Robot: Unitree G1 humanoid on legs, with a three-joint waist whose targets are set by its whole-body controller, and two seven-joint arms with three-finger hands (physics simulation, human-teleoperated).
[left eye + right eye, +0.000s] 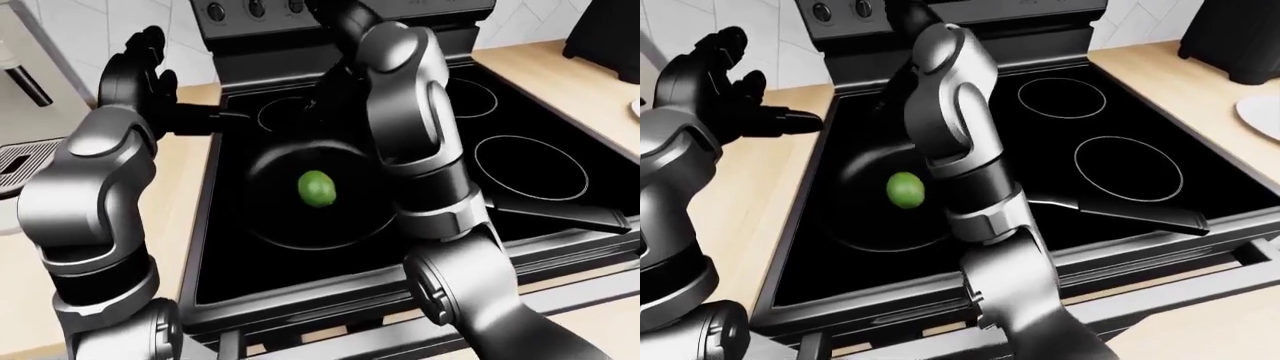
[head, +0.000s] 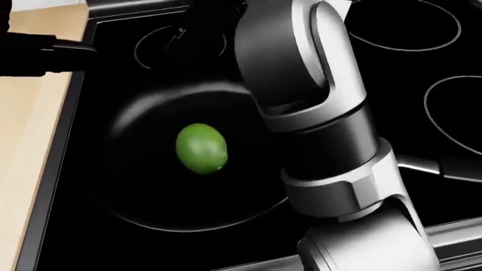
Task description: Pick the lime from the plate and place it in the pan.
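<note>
The right hand, at the top of the left-eye view, is too hidden to read. The left hand hangs spread, idle. The lime lies free mid-pan, apparently delivered.

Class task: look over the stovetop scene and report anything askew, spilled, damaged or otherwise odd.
Nothing stands out. The lime lies whole inside the pan on the stove, with no spill or damage showing. The pan's handle points to the view's right across the cooktop.
</note>
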